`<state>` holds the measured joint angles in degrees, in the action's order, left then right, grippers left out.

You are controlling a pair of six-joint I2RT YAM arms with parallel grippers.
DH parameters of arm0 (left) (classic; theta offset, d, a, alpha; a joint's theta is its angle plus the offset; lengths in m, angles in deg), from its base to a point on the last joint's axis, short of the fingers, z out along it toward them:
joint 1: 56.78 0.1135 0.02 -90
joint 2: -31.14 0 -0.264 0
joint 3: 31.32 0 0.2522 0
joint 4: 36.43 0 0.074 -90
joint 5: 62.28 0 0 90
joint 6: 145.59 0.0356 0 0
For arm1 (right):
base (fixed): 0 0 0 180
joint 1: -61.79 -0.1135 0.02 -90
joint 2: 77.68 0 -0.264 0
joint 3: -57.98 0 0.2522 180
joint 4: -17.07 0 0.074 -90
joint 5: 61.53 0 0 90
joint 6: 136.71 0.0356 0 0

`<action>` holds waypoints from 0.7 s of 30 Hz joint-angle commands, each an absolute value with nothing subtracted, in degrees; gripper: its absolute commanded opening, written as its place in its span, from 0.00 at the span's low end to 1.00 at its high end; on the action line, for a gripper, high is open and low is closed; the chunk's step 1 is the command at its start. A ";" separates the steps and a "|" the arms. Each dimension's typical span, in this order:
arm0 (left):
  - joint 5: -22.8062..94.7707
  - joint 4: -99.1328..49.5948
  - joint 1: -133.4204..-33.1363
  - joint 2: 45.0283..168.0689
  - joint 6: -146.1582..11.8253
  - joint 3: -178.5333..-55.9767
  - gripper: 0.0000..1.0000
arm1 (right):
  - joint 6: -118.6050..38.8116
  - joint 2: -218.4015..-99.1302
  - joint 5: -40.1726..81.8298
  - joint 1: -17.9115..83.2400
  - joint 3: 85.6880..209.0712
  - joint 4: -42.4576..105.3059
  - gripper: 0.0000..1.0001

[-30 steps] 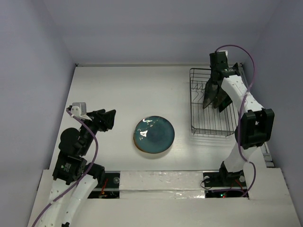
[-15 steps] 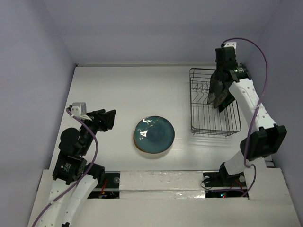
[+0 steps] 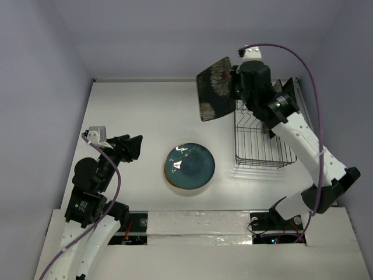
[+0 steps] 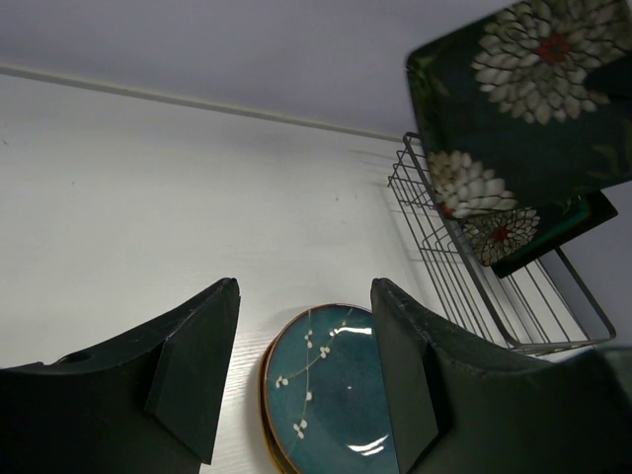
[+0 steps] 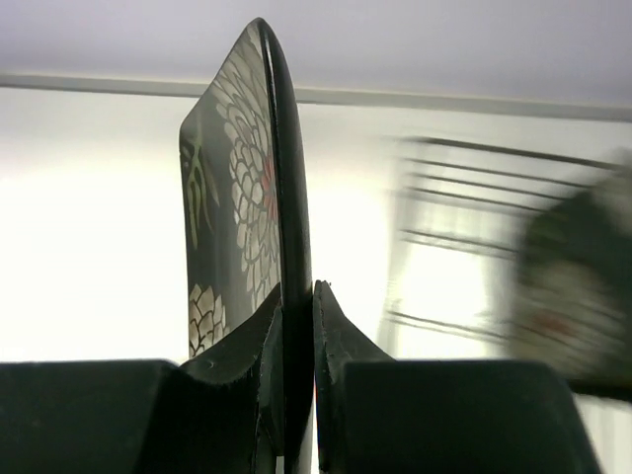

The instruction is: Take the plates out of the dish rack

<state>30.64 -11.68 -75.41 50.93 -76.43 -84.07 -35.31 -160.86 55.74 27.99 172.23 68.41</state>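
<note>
My right gripper point(image 3: 236, 87) is shut on the edge of a square black plate with white flowers point(image 3: 217, 88), which hangs upright in the air just left of the dish rack point(image 3: 262, 140). The right wrist view shows this plate point(image 5: 242, 188) edge-on, pinched between the fingers point(image 5: 298, 291). Another dark square plate with a greenish edge point(image 4: 553, 232) stands in the wire rack point(image 4: 464, 296). A round glossy teal plate point(image 3: 189, 166) lies mid-table on top of another plate, of which only the rim shows. My left gripper point(image 3: 133, 147) is open and empty at the left, pointing at the teal plate point(image 4: 336, 395).
The rack sits at the table's back right, near the right wall. The back wall runs just behind the lifted plate. My right arm point(image 3: 297, 134) arches over the rack. White tabletop point(image 3: 151, 111) lies between the teal plate and the back wall.
My right gripper has pulled the black flowered plate up out of the rack and swung it left, beyond the rack's left side. The left arm has not moved.
</note>
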 commanded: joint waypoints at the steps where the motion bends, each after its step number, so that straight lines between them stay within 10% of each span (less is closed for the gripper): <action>1: 30.36 -14.23 -75.59 51.45 -75.98 -84.02 0.52 | -26.52 -165.21 46.67 25.07 174.05 48.60 0.00; 21: 29.92 -14.31 -74.53 51.09 -76.07 -83.93 0.52 | -2.07 -203.62 27.17 21.63 190.04 31.97 0.00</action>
